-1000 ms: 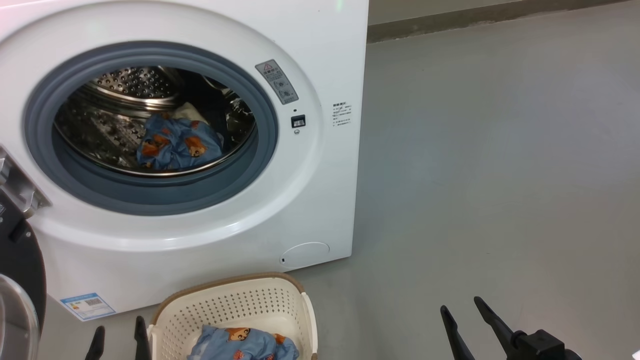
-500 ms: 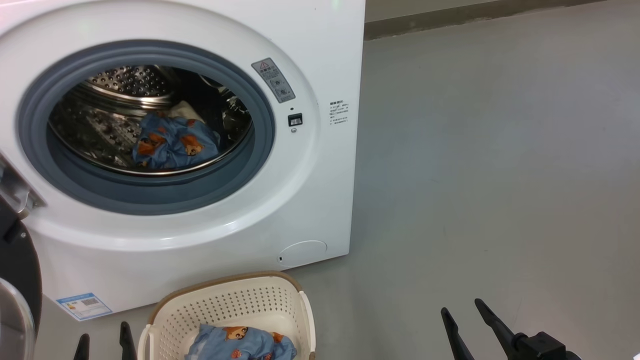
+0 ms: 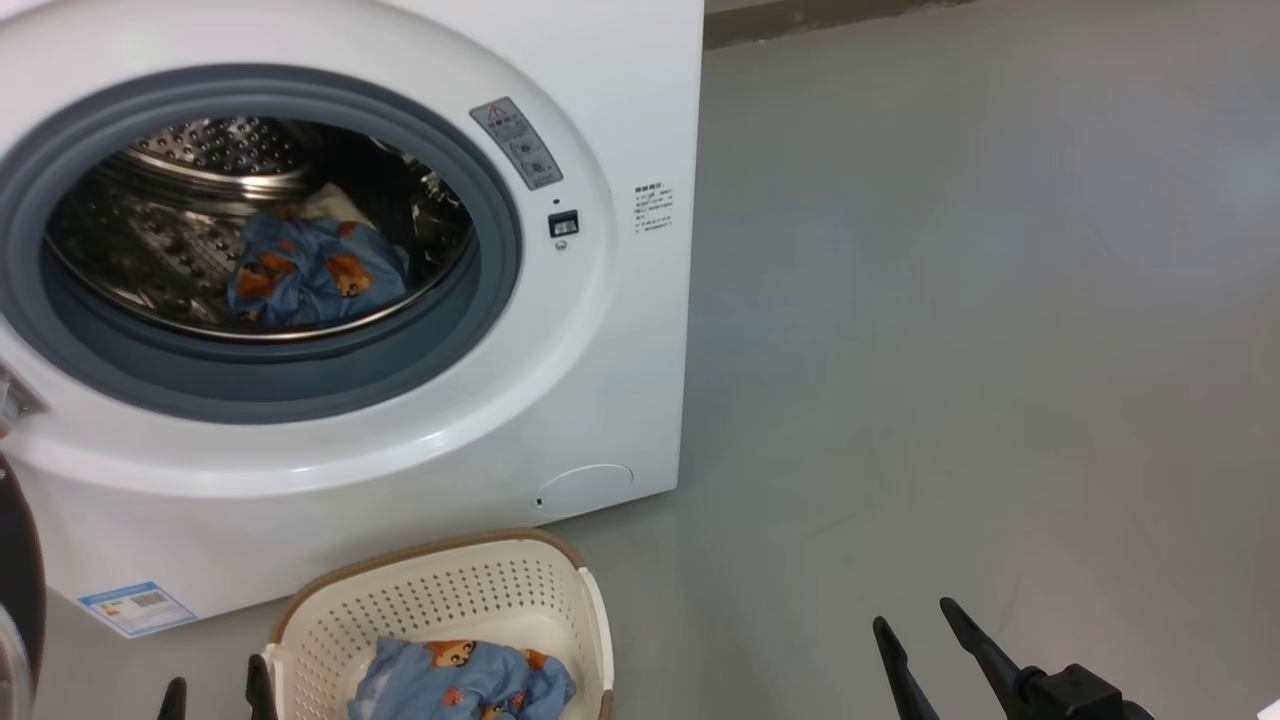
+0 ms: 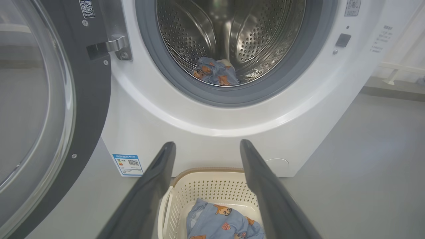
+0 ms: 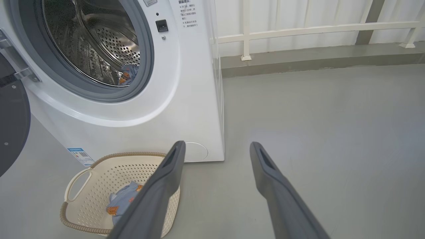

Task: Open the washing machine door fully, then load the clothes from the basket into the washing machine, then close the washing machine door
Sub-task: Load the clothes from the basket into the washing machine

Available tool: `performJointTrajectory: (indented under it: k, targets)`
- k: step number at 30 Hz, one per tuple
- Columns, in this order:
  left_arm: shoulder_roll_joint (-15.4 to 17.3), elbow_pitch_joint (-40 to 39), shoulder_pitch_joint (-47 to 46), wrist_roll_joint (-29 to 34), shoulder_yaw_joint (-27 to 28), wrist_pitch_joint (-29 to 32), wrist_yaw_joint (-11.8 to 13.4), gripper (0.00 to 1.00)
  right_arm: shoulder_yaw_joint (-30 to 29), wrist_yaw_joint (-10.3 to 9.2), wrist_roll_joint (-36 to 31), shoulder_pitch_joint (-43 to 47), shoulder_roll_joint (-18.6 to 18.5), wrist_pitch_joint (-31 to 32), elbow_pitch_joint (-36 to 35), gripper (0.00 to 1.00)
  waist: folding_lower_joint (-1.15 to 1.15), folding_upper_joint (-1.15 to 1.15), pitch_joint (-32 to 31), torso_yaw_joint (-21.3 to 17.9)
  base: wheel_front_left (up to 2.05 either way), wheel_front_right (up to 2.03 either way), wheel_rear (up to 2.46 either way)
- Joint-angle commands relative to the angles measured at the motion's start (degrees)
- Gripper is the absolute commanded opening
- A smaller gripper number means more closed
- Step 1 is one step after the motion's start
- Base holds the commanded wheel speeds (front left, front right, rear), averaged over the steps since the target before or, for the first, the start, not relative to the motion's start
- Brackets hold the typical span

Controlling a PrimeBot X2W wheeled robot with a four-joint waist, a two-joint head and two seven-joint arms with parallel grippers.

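The white washing machine (image 3: 610, 90) stands with its black glass door (image 4: 36, 99) swung wide to the left. A blue printed garment (image 3: 310, 275) lies in the steel drum (image 4: 232, 30). On the floor in front sits the cream basket (image 3: 480, 590), holding another blue printed garment (image 3: 460, 685). My left gripper (image 3: 215, 695) is open just left of the basket, and the left wrist view shows its fingers (image 4: 156, 186) spread above the basket (image 4: 212, 189). My right gripper (image 3: 915, 625) is open over bare floor to the right.
Grey floor (image 3: 950, 350) stretches right of the machine. A white railing (image 5: 298, 30) and a low kerb run along the back. A blue sticker (image 3: 135, 605) and a round flap (image 3: 585, 490) sit low on the machine's front.
The head view has shifted, so machine and basket sit further left and slightly higher in the picture. Both grippers stay open. The clothes have not moved.
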Motion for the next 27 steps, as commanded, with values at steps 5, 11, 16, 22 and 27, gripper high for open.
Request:
performJointTrajectory:
  k: [5, 11, 16, 22, 27]
  targets:
    - [0.4, 1.4, -2.2, 1.3, 1.8, -0.4, -1.5, 1.00, 1.9, 0.09, -0.9, -2.0, 0.3, -0.7, -1.7, 1.00, 0.00, 0.00, 3.2, -1.2, 0.00, 0.00, 0.00]
    - [1.6, 4.9, -4.6, 2.0, 1.7, -0.4, -2.5, 1.00, 2.9, 0.09, -0.8, -3.3, 0.6, -0.7, -2.0, 1.00, 0.00, 0.00, 6.9, -2.2, 0.00, 0.00, 0.00]
    - [3.4, 7.3, -7.1, 2.3, 0.5, 1.4, -2.9, 1.00, 4.5, 0.09, 1.2, -4.8, 0.7, -0.7, -2.3, 1.00, 0.00, 0.00, 10.1, -3.3, 0.00, 0.00, 0.00]
    - [4.8, 8.1, -10.1, 1.7, -0.2, 6.3, -3.1, 1.00, 6.6, 0.09, 3.5, -7.0, 0.7, -0.7, -2.7, 1.00, 0.00, 0.00, 14.4, -4.8, 0.00, 0.00, 0.00]
    - [6.9, 7.6, -12.4, 1.9, -1.4, 10.8, -3.4, 1.00, 8.0, 0.09, 4.8, -8.8, 0.7, -0.7, -3.0, 1.00, 0.00, 0.00, 18.1, -5.6, 0.00, 0.00, 0.00]
